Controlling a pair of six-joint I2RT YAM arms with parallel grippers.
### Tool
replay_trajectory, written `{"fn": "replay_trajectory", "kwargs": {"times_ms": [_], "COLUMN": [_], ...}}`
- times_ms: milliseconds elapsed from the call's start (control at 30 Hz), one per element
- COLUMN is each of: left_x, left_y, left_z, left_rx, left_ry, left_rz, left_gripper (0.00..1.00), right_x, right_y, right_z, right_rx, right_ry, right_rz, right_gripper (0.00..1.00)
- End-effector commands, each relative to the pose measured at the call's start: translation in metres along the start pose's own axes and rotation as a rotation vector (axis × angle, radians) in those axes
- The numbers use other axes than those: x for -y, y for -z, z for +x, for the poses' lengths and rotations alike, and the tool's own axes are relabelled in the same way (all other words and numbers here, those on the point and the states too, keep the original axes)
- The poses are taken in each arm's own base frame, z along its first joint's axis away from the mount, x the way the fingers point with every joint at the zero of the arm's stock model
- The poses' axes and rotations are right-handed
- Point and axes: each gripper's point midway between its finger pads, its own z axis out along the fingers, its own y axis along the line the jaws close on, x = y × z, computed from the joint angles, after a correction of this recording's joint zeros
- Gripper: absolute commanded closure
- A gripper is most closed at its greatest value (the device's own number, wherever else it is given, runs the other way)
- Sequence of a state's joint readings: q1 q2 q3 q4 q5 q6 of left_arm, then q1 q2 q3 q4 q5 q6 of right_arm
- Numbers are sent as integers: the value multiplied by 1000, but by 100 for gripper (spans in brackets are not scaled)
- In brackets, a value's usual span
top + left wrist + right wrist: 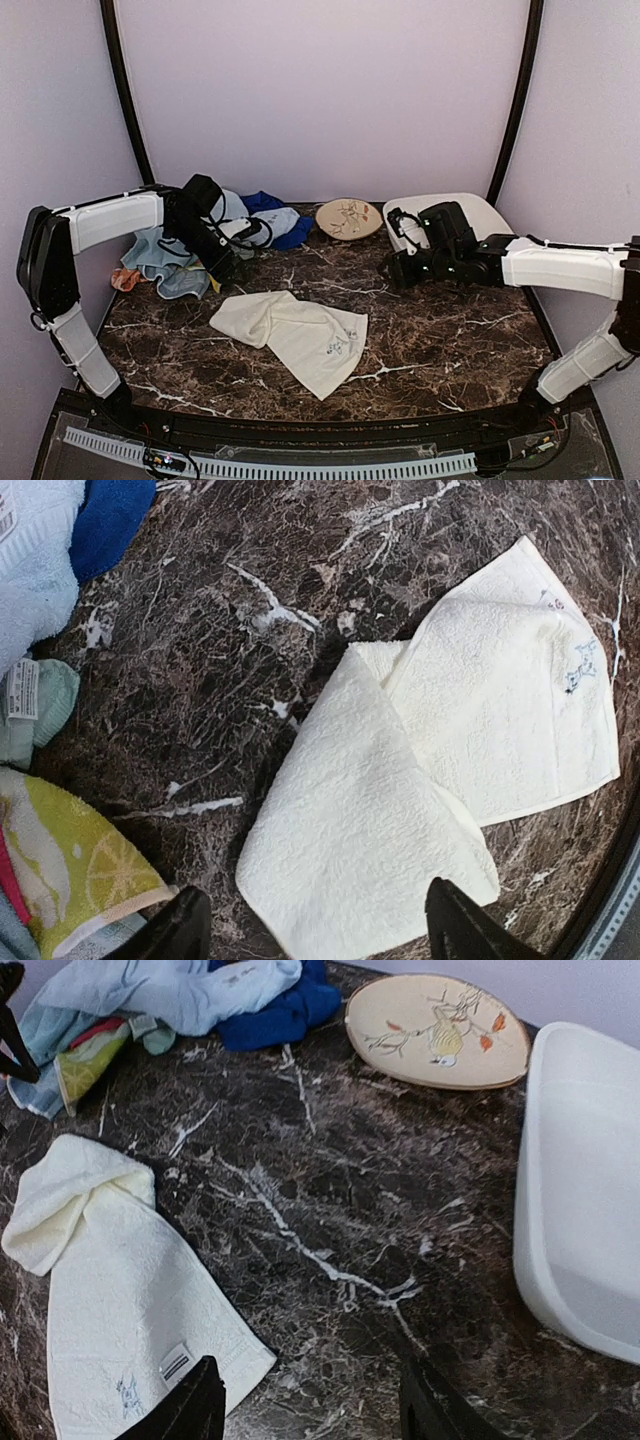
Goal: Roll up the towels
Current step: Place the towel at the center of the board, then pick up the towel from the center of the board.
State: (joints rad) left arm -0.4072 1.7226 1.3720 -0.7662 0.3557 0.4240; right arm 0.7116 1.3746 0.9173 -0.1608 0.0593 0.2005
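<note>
No writing could be read anywhere. The cream towel [440, 780] at the near middle carried a small blue stitched mark [580, 667] by one corner, too small to tell as letters, and a little white tag [176, 1362] with dark lines. The pale green towel [35, 720] at the far left bore a white care label [22, 688], its print blurred.

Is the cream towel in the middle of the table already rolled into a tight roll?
No, the cream towel lies mostly spread flat on the table, with only one end folded over loosely.
</note>
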Motion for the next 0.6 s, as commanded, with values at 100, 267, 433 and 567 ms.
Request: {"fn": "replay_trajectory", "kwargs": {"times_ms": [100, 267, 433, 567], "left_x": [13, 27, 42, 49], "left_y": [13, 2, -23, -44], "left_z": [1, 2, 14, 29], "left_rx": [50, 26, -1, -35], "left_ry": [-105, -112, -117, -121], "left_rz": [-23, 68, 114, 122], "left_gripper": [16, 14, 14, 14], "right_x": [-34, -51, -50, -50], "right_y": [-41, -62, -82, -94], "right_z": [47, 79, 94, 108], "right_rx": [-191, -307, -358, -416], "right_ry": [-24, -54, -69, -78], "right_rz": [-11, -15, 17, 28], "right_gripper": [41, 42, 46, 51]}}
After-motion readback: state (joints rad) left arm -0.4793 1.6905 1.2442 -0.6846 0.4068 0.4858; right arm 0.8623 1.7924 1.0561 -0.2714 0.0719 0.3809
